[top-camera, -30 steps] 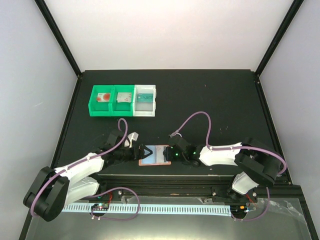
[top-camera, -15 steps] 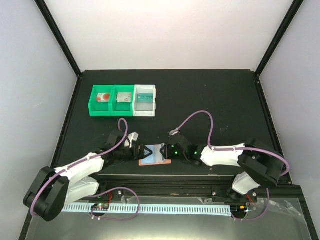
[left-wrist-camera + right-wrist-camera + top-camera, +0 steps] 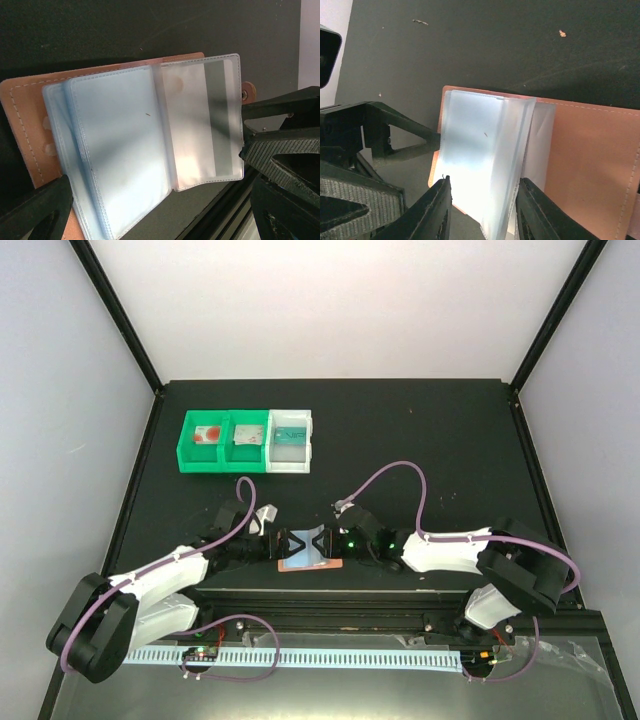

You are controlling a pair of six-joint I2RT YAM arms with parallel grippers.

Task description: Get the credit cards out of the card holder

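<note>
2 grippers meet at the flat salmon-pink rectangular card holder [image 3: 303,564], which lies open on the black table [image 3: 430,430] near its front edge, between the arms. The left gripper [image 3: 290,543] is spread wide at the holder's left end. The right gripper [image 3: 482,207] has its fingers partly apart on either side of the upstanding light-blue plastic sleeves [image 3: 480,150]; we cannot tell whether they press. 1 pale card with a grey stripe [image 3: 207,120] shows inside a sleeve. Other thin credit cards [image 3: 208,434] lie in the green bin [image 3: 186,454] and white bin [image 3: 291,466], well apart at far left.
</note>
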